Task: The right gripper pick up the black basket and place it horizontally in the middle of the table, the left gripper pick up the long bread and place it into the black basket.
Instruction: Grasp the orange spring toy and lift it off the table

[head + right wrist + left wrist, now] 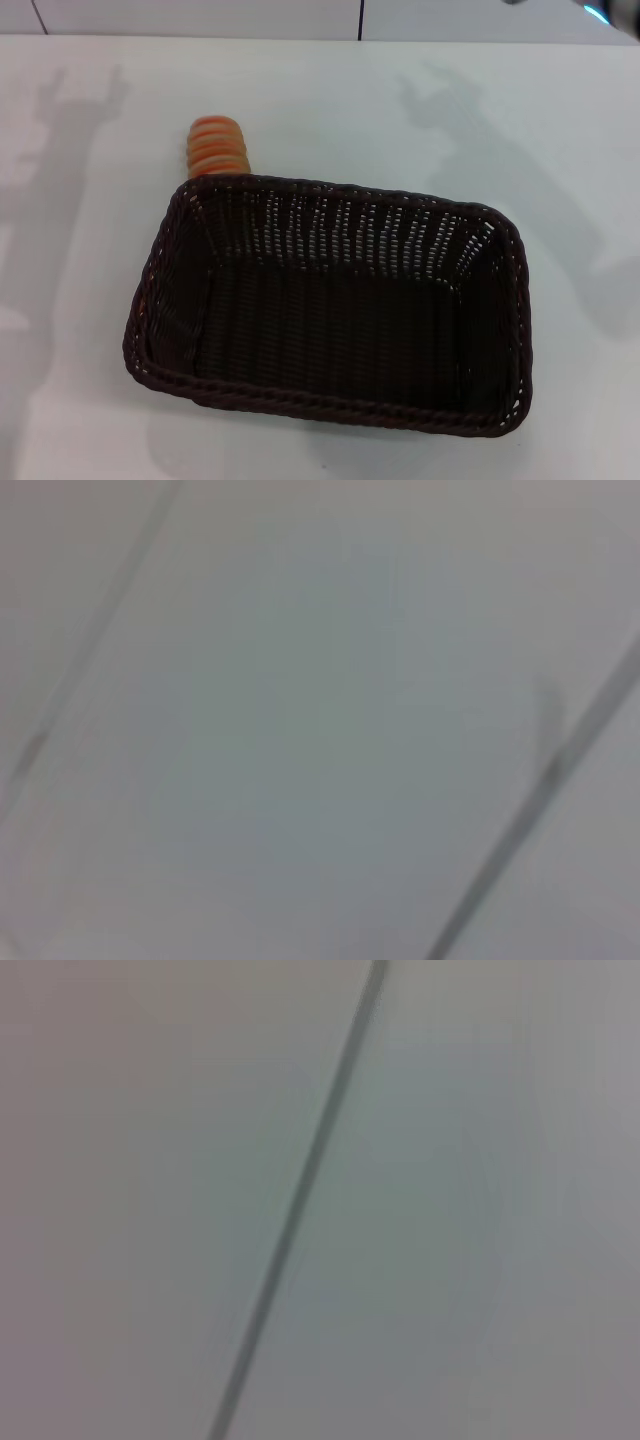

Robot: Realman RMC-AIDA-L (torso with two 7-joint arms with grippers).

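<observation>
1. I saw the black basket (pixel 335 305) sitting open side up on the white table (pixel 90 380), its long side running roughly across the head view and turned slightly askew.
2. The basket held nothing that I could make out; its woven floor and sloping sides showed bare.
3. The long bread (pixel 217 145) lay on the table just beyond the basket's far left corner, touching or nearly touching the braided rim, with its orange-brown ridged face up.
4. Arm-shaped shadows fell on the table to the far left and far right of the basket.
5. Neither gripper appeared in the head view, so I could not tell whether either pincer was released or clenched.
6. Both wrist views gave me only a pale, blurred surface crossed by thin dark seam lines.
</observation>
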